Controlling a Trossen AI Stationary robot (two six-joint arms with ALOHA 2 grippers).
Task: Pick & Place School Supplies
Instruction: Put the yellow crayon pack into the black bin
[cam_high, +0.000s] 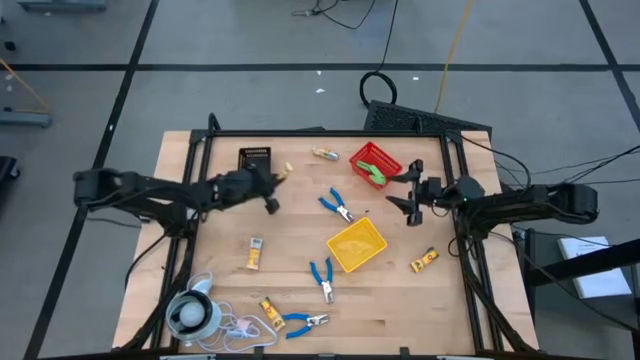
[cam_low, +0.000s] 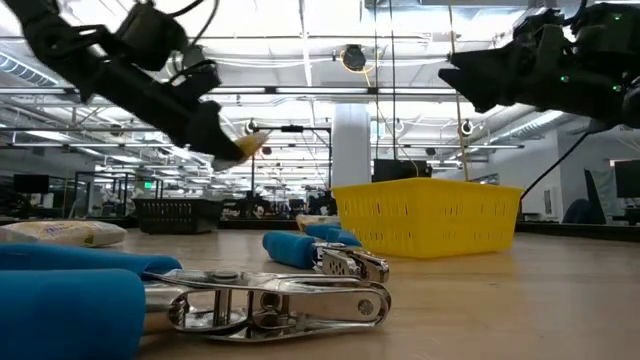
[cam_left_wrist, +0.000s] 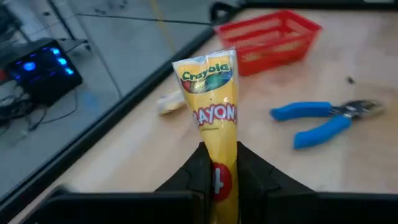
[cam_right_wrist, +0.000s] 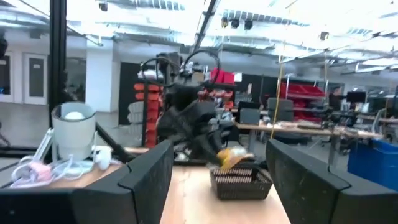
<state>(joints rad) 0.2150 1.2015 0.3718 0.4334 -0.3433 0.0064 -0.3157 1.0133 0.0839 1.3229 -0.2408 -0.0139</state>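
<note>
- Left wrist view: left gripper fingers clamped on yellow crayon packet, label legible; high view shows only its tip, bench 10 o'clock.
- Right wrist view: right gripper fingers apart, empty, bench 2 o'clock.

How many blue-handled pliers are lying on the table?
3. The back pliers lie just behind the yellow bin; the middle pliers lie at its front-left; the front pliers lie near the table's front edge. None seems hidden.

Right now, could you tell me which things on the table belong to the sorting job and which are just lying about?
Job:
crayon packet, held by left gripper
blue-handled pliers
green items in red bin
yellow bin
black bin

Lying about:
white round object
its cord
</note>
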